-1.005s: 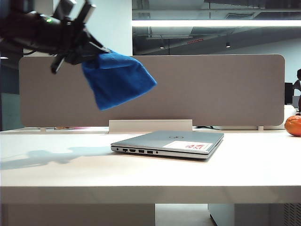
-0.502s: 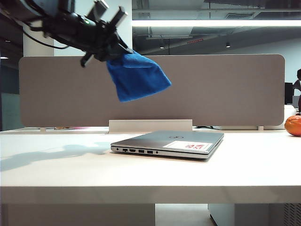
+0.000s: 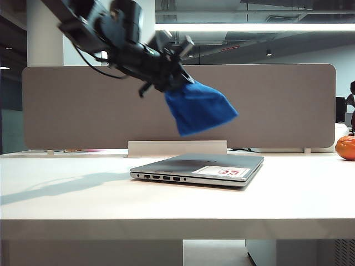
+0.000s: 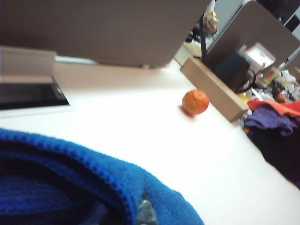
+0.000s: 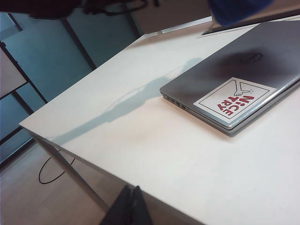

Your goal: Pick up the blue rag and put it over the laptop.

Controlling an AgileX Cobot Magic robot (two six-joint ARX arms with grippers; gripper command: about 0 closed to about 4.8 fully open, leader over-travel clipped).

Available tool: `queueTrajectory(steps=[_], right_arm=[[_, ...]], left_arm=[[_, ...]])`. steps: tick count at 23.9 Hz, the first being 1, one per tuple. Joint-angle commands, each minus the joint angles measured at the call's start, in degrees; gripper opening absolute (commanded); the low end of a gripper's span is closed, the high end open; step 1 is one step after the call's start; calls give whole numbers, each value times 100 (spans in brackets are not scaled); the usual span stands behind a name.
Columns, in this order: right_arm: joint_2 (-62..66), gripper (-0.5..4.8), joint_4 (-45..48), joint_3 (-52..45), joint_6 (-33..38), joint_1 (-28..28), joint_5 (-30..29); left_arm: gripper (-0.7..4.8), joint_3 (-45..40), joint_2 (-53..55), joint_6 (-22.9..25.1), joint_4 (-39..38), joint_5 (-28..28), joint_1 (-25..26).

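Now your left claw (image 3: 176,83) has carried the blue rag (image 3: 198,109) well across from the left of the exterior view, and it hangs in the air above the laptop (image 3: 201,168), clear of the lid and not touching it. A second ago the cloth dangled out over bare surface (image 3: 83,205) to the left of the machine; half a second ago it was roughly over the laptop's left edge; now its lowest corner hangs above the middle of the lid. The claw is clamped tight on the upper bunch of the rag, and in the left wrist view the blue pile (image 4: 70,183) fills the near foreground with the jaws buried in it. The laptop itself has not shifted: closed, flat, ports facing the exterior camera, white sticker (image 5: 233,99) with red letters on the lid. Your right claw (image 5: 131,206) sits low at the near edge of the surface, well away from the laptop, fingers pressed together and holding nothing. As I read it, the carry is nearly done, so what remains is to lower and let go so the cloth spreads across the lid. Watch that the bunched rag may drop in a heap rather than cover it. An orange ball (image 3: 346,148) at the far right plays no part.
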Motion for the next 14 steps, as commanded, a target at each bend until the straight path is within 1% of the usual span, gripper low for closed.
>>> queueTrajectory(steps=[1,3,4,8,11,13,14], right_arm=[[-13,-1,59,-28,-13,-2,11],[-13,0,59,-28,-15,-2,9],[-13,-1,59,-28,-13,-2,11],[-13,0,59,-28,-15,-2,11],[-13,-1,59,-28,-15,-2,11],[-13,-1,59,-28,-15,-2,11],[-13,0,59,-28,-15,-2,13]], left_arm=[[-6,435,275,4,-625,-11,-50],[-6,601,431,7,-1029,-15,-76],[-6,612,505,7,-1338,-11,-83],[-6,608,546,61,-2184,-22,-81],[-6,608,546,374,-2774,-39,-79],[-6,608,546,435,-3174,-37,-79],[-5,608,546,435,-3257,-37,-79]])
